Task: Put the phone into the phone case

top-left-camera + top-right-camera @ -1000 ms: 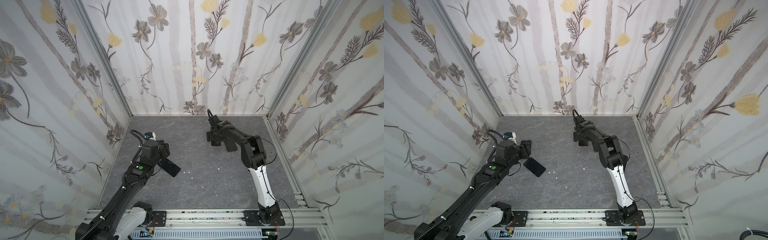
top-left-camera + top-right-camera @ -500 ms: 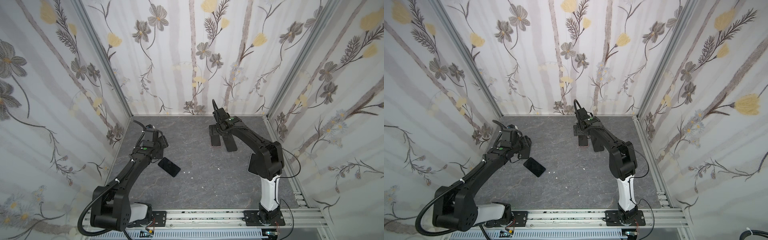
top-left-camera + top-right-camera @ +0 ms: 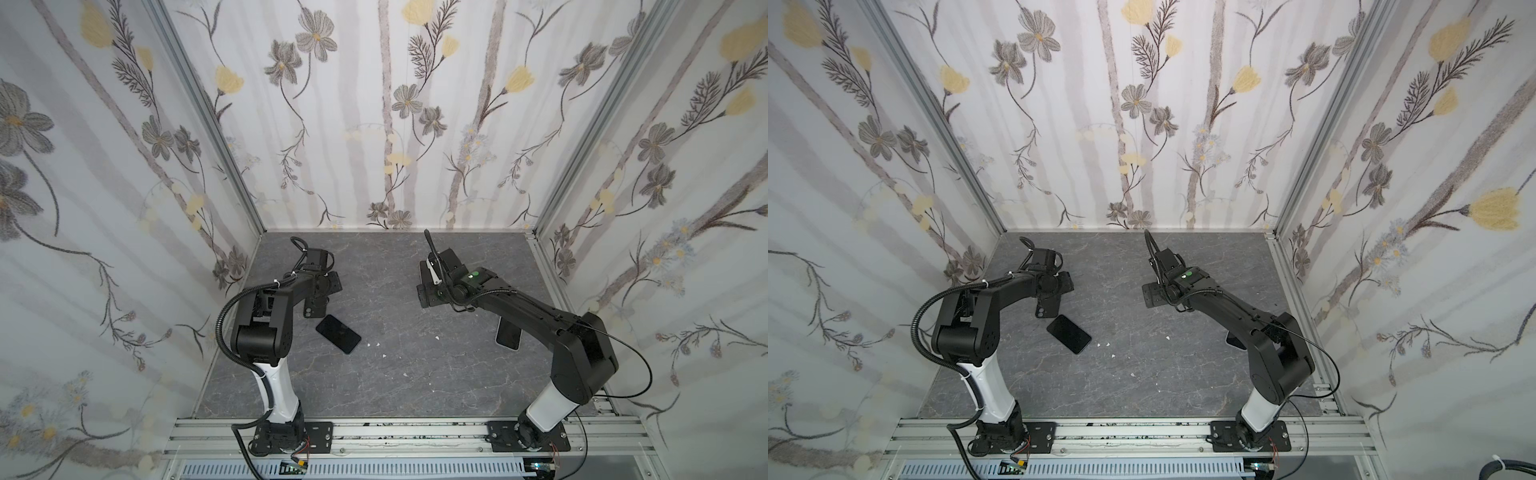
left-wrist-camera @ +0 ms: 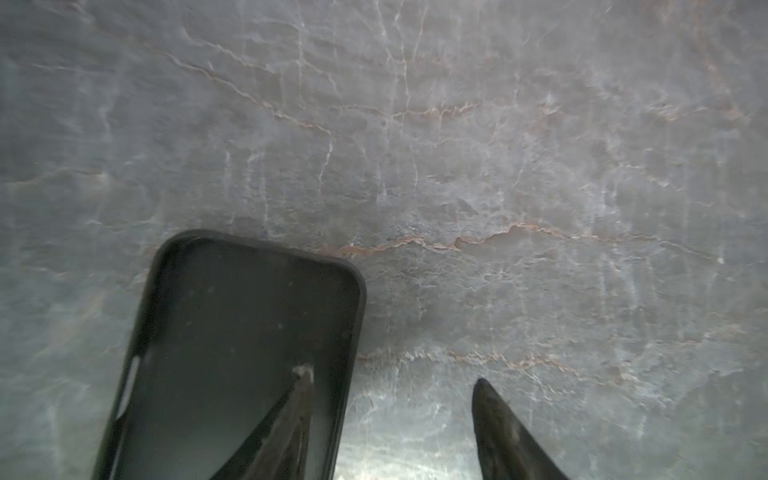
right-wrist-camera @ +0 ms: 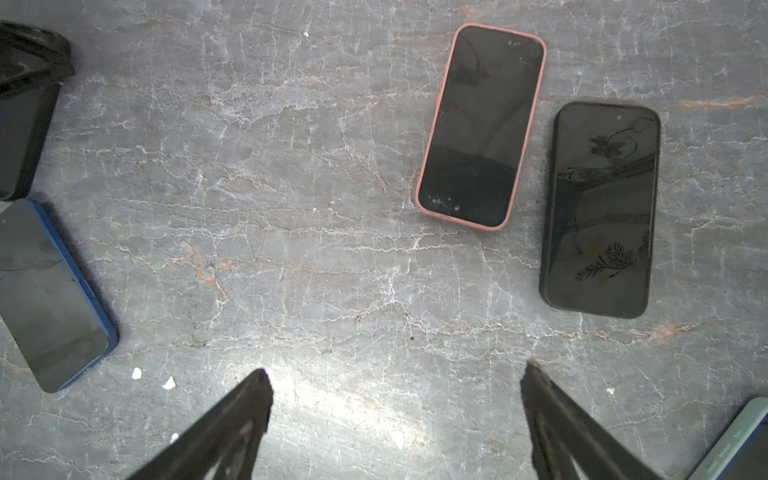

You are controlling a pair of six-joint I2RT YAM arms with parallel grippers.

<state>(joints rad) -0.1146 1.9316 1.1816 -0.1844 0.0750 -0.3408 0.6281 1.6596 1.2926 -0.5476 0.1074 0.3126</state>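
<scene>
The left gripper (image 4: 391,375) hangs low with its jaws parted and nothing clamped. One finger tip sits over the hollow of the black phone case (image 4: 232,353) and the other over bare table outside it, so the case's long wall runs between them. I'd judge it is placed to pinch that wall and steady the case. The case lies open side up and empty. The blue-edged phone (image 3: 337,333) lies flat and slanted, screen up, just beside the case and back from that gripper toward its arm's base. I cannot tell whether phone and case touch, but it looks the likeliest phone for this case. The right gripper (image 5: 395,369) is spread wide over bare table, holding nothing, well apart from the left one. Ahead of its fingers a pink-cased phone (image 5: 482,124) and a black phone (image 5: 600,208) lie side by side, not touching. The table (image 5: 291,208) is a grey, marble-veined slab with a few white crumbs (image 3: 376,344). Flower-papered walls (image 3: 374,104) close in three sides.
</scene>
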